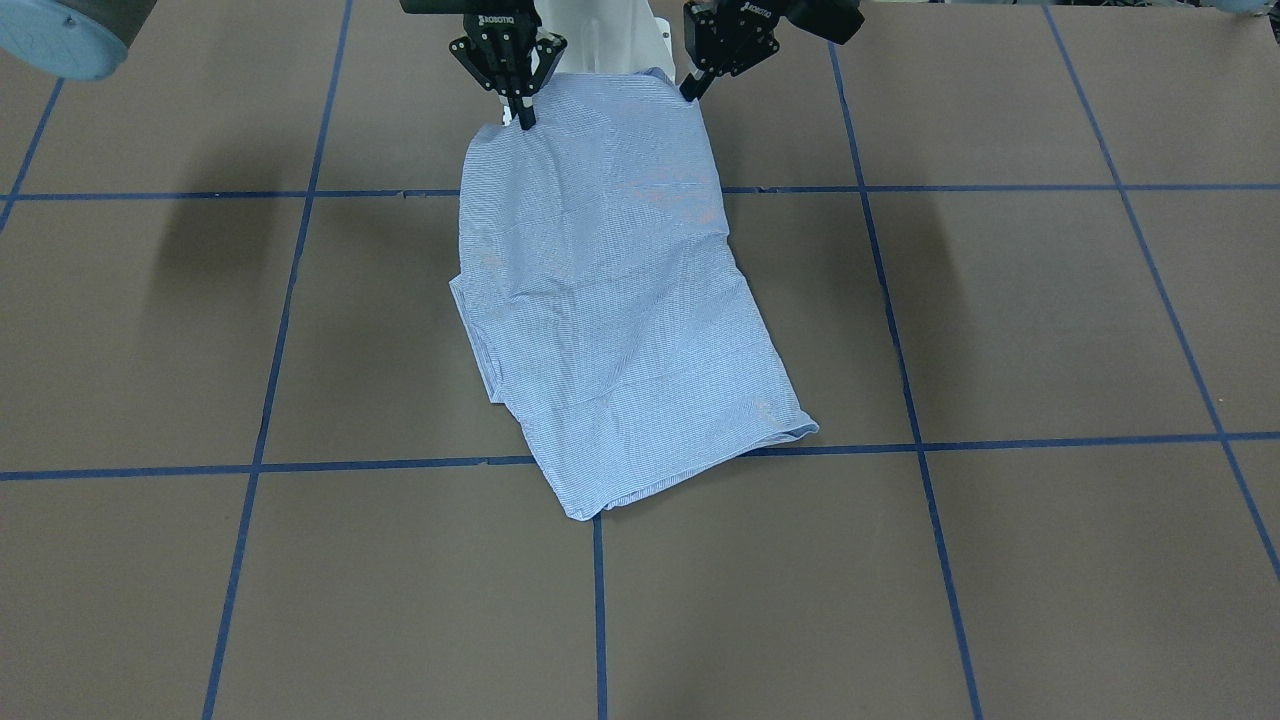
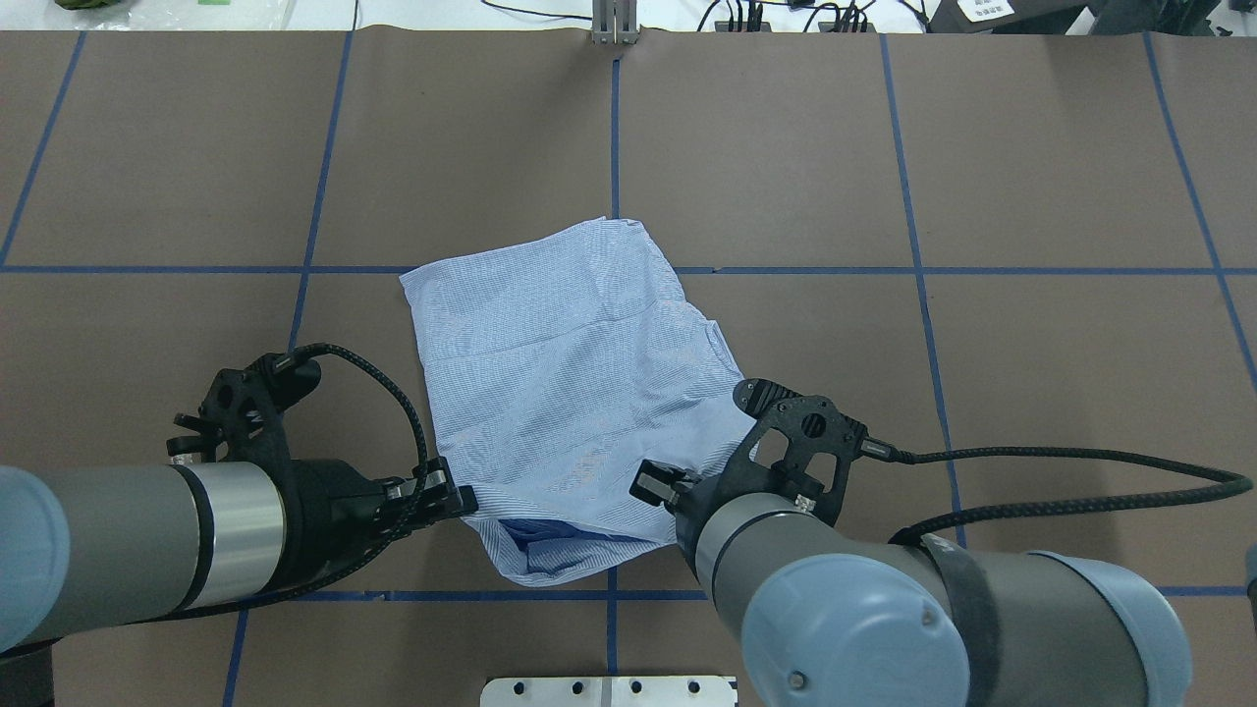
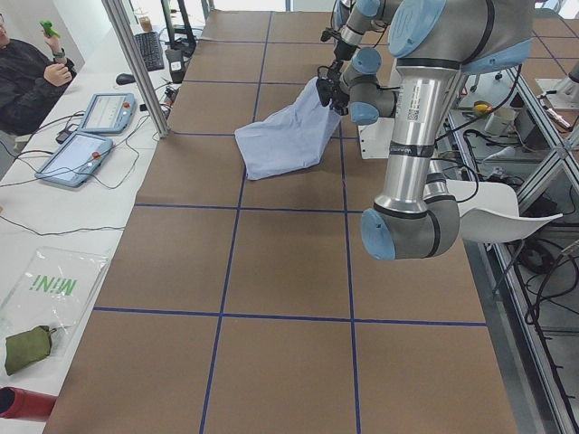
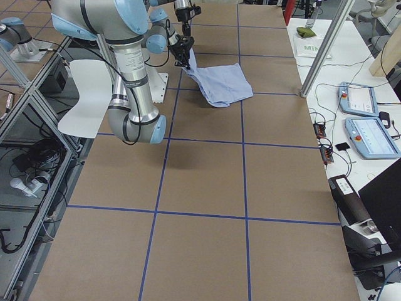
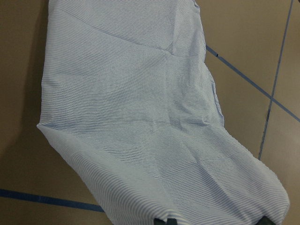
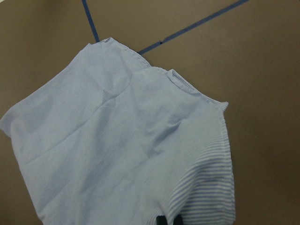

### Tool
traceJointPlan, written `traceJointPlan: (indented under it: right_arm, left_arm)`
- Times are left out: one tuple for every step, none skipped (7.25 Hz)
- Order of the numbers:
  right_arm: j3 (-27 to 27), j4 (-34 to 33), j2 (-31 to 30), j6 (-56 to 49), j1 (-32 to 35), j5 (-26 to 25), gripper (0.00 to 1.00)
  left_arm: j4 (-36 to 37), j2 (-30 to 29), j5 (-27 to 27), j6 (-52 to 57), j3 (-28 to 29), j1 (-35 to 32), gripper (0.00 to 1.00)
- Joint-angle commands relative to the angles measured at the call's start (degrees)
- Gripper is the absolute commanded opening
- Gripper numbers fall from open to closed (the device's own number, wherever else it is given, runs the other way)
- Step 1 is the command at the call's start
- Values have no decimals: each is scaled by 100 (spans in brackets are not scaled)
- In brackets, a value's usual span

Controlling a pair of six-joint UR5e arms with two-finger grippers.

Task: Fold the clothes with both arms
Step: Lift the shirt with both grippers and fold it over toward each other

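Both claws are pressed together on the shirt [image 1: 610, 300]. The left gripper [image 1: 690, 93] and right gripper [image 1: 524, 118] each pinch its robot-side edge, held raised, and the rest lies mid-table [image 1: 1000, 320].

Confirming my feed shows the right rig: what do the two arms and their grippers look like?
The left arm and right arm are silver-grey tubes with light blue joint caps. The left gripper and right gripper are black, two-fingered, with white ROBOTIQ lettering. A black bracket and a black braided cable sit at each wrist.
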Motion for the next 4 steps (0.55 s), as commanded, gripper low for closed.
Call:
traceJointPlan:
  right_arm:
    - [-887,98,641,-315,596,34,0]
    - [-1387,491,748,-560,904,51,0]
    - [-2028,1165,810,-780,1168,78,0]
    - [-2765,1685,1037,-861,1362,95,0]
  left_arm:
    - [23,-376,-3,466,599,-455,0]
    - [15,-561,-3,704,959,-797,0]
    - [23,-659,-21,1089,1267,-1165,0]
    - [32,-756,-38,1449,1558,-1491,0]
